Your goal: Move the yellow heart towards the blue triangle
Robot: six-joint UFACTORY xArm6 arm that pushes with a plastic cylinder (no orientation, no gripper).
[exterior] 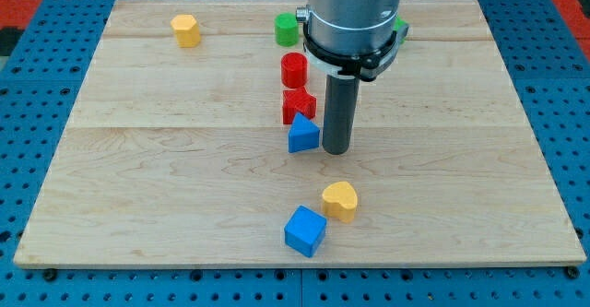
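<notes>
The yellow heart (340, 200) lies on the wooden counter (166, 178) low in the view, a little right of centre, its lobes toward the view's right. Just beside it at about 7 o'clock sits a blue cube (305, 230), close enough that contact between the two cannot be told.

The blue triangle (303, 134) stands well apart from the heart, at roughly 11 o'clock from it, near the middle of the counter. The arm carries no hand, only a dark rod; its tip (336, 151) rests on the counter just beside the triangle at 3 o'clock, and whether rod and block touch cannot be made out. The heart lies at 6 o'clock from the tip, apart from it.

A red block (298, 104) of uneven outline touches the triangle at 12 o'clock, and a red cylinder (294, 69) stands just beyond it in the same line. A green block (287, 29) sits near the counter's top edge, beside the arm's grey housing (355, 12). A second yellow block (185, 30) sits well apart at the counter's upper left. A blue pegboard (37, 86) surrounds the counter.
</notes>
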